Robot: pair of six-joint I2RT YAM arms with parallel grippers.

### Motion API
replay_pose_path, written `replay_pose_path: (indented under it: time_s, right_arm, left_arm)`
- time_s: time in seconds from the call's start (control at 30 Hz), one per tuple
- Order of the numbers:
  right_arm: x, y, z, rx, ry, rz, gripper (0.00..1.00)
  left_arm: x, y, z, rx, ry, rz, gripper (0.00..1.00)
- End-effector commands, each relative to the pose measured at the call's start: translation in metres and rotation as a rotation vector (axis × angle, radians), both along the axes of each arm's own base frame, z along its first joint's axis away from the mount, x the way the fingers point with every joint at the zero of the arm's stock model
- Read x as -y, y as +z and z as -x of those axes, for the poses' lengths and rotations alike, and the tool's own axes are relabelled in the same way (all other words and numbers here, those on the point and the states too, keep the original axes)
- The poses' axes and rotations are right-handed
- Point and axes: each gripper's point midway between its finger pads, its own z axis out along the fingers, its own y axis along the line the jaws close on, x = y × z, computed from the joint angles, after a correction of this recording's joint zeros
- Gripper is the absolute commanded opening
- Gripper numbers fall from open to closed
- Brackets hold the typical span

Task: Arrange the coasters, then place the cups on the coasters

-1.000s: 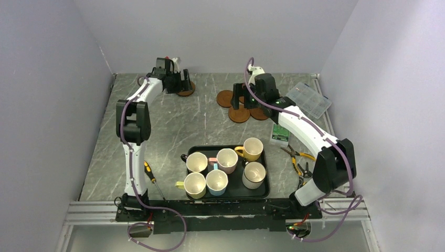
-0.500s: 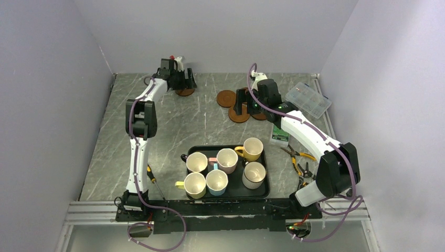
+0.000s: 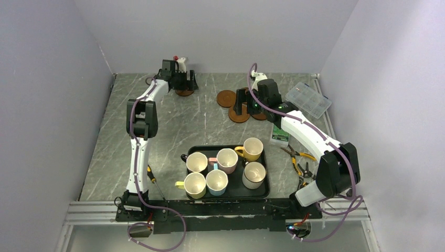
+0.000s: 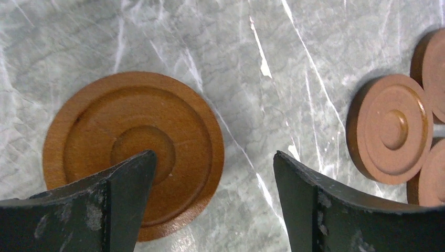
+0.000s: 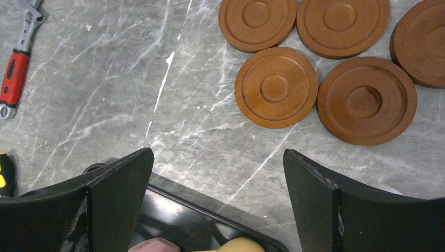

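Left to do: a lone coaster [image 4: 134, 152] lies on the far left of the worktop [image 3: 173, 126], well apart from the rest. It is the one still to be brought over to the group.
Done: the other five coasters [image 5: 275, 86] sit grouped in two rows at the far middle, some of them touching, so the arranging is nearly done. No cup stands on a coaster yet.
Cups: all six cups [image 3: 216, 181] stand in the black tray [image 3: 262, 193] near the front edge, in two rows.
Left jaws: wide apart and empty, above the lone coaster. In the wrist view one finger overlaps it and the other is over bare worktop.
Right jaws: wide apart and empty, above the worktop just beside the group.
Coaster facing: flat, ringed face up. Being round, they have no long axis and no heading to keep.
Cup facing: upright with mouths up, long axis vertical. The handles that show mostly point left; the others are hard to make out.
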Motion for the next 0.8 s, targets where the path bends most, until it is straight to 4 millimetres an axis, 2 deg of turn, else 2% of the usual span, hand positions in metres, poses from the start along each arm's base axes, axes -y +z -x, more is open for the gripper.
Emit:
replay_pose_path:
  time_s: [0.0,0.3,0.43,0.5,0.63,0.77]
  right_arm:
    - [-0.006,0.011,-0.003,0.027,0.012,-0.047,0.99]
    - [-0.006,0.013,0.007,0.028,0.028,-0.072,0.99]
    - [-0.003,0.014,0.015,0.029,0.023,-0.076,0.99]
    - [-0.001,0.015,0.019,0.030,0.021,-0.077,0.99]
    - [0.003,0.015,0.027,0.029,0.020,-0.080,0.99]
    - [0.007,0.013,0.033,0.027,0.013,-0.076,0.99]
  left_arm:
    - [0.015,-0.013,0.039,-0.107,-0.060,0.032,0.89]
    - [0.038,-0.032,0.102,-0.230,-0.091,0.027,0.86]
    - [0.051,-0.027,0.129,-0.256,-0.100,0.080,0.86]
    - [0.065,-0.023,0.144,-0.262,-0.126,0.089,0.86]
    - [0.085,-0.027,0.176,-0.307,-0.169,0.065,0.85]
    - [0.096,-0.021,0.194,-0.303,-0.167,0.073,0.85]
